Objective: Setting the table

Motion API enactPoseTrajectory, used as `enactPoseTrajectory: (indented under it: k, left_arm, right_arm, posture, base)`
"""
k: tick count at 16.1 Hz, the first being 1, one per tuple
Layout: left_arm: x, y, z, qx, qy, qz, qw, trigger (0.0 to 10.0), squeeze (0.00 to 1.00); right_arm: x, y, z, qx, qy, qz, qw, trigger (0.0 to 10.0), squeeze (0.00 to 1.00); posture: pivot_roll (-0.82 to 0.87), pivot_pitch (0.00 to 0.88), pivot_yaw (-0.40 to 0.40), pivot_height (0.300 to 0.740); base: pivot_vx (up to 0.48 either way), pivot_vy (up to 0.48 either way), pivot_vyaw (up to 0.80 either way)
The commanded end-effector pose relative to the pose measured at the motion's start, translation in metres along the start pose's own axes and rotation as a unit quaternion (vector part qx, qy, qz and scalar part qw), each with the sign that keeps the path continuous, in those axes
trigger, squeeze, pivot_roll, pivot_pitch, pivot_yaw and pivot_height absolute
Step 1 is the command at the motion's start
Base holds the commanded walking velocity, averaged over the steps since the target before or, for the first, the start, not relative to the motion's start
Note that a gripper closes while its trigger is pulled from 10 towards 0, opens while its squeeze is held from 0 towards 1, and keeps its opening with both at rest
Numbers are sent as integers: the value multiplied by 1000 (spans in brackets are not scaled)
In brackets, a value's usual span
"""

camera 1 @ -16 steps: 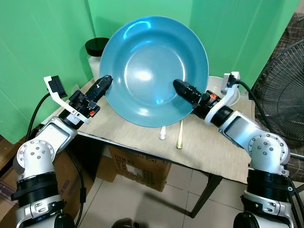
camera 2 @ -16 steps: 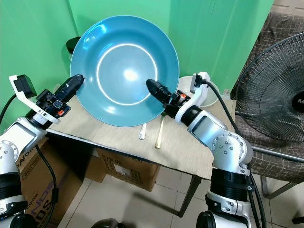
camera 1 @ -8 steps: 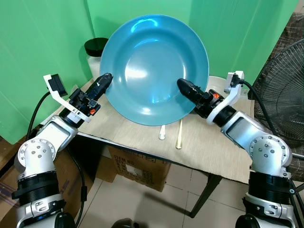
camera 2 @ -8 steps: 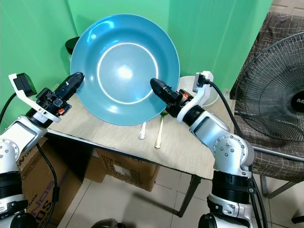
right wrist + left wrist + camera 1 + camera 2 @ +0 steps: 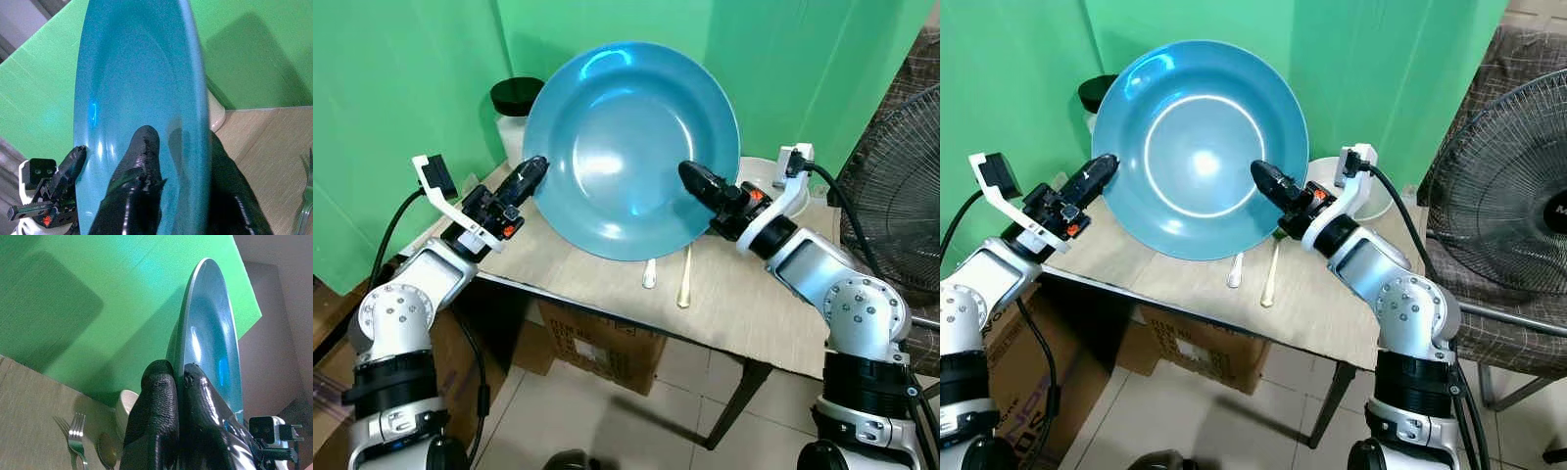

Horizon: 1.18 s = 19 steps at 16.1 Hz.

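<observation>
A large blue plate (image 5: 625,147) is held up in the air above the table (image 5: 578,279), tilted so its hollow faces me. My left gripper (image 5: 532,170) is shut on the plate's left rim; in the left wrist view the two fingers (image 5: 161,396) pinch the rim (image 5: 188,313). My right gripper (image 5: 693,180) is shut on the lower right rim, one finger (image 5: 142,152) lying across the inside of the plate (image 5: 132,73) and the other behind it. A silver fork (image 5: 649,274) and a gold spoon (image 5: 684,281) lie on the table under the plate.
A white bowl (image 5: 759,174) stands at the table's back right, and a white jar with a black lid (image 5: 514,103) at the back left. The fork (image 5: 76,440) lies on the table. A fan (image 5: 901,166) stands to the right. Cardboard boxes (image 5: 597,338) sit under the table.
The plate sits a little lower and has tipped slightly. Both grippers keep their hold on its rim and have hardly moved.
</observation>
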<state>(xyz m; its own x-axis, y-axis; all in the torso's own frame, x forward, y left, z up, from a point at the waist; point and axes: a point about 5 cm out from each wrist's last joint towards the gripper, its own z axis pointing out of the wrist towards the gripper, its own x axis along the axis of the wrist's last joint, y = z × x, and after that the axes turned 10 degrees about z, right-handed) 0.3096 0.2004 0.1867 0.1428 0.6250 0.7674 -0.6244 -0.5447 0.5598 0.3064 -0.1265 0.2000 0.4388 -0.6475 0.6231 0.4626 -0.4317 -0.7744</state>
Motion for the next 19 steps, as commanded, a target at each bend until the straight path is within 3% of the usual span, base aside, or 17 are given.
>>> enactPoseTrajectory:
  k: [1, 9, 10, 11, 12, 14, 15, 17, 18, 19]
  left_arm:
    - [5, 2, 6, -5, -1, 14, 1000, 0, 0]
    - [8, 2, 11, -4, -2, 40, 999, 0, 0]
    - [6, 2, 11, 1, -15, 50, 999, 3804, 0]
    - [5, 2, 12, 7, -22, 56, 998, 10000, 4]
    - [7, 4, 13, 2, -25, 63, 998, 10000, 1000]
    - [12, 7, 15, -5, -21, 80, 997, 10000, 1000]
    - [21, 8, 14, 7, -10, 121, 993, 10000, 1000]
    - [28, 9, 13, 22, -2, 154, 988, 10000, 1000]
    - [30, 13, 14, 21, -2, 169, 985, 10000, 424]
    - [32, 20, 16, 21, -5, 189, 982, 10000, 63]
  right_arm:
    - [4, -7, 4, 20, 5, -4, 1000, 0, 0]
    - [5, -8, 7, 24, 6, -5, 1000, 0, 0]
    - [5, -8, 8, 25, 7, -5, 1000, 0, 0]
    - [6, -9, 8, 26, 8, -4, 1000, 0, 0]
    - [6, -9, 7, 27, 12, -3, 1000, 0, 0]
    - [9, -10, 4, 22, 23, -4, 999, 0, 0]
    - [15, -9, -1, 9, 40, -12, 999, 0, 0]
    - [26, -11, -7, 5, 68, -13, 998, 0, 0]
    - [33, -14, -10, 7, 91, -16, 996, 0, 0]
    - [44, -19, -15, 10, 126, -22, 992, 0, 0]
  posture:
    - [104, 0, 15, 740]
    - [121, 0, 4, 740]
    - [120, 0, 7, 740]
    - [119, 0, 10, 740]
    - [118, 0, 11, 740]
    - [118, 0, 17, 740]
    - [114, 0, 23, 740]
    - [112, 0, 26, 740]
    - [109, 0, 28, 740]
    - [106, 0, 30, 740]
  base:
    - [0, 0, 0]
    - [0, 0, 0]
    - [0, 0, 0]
    - [0, 0, 0]
    - [0, 0, 0]
    - [0, 0, 0]
    - [0, 0, 0]
    - [0, 0, 0]
    - [0, 0, 0]
    - [0, 0, 0]
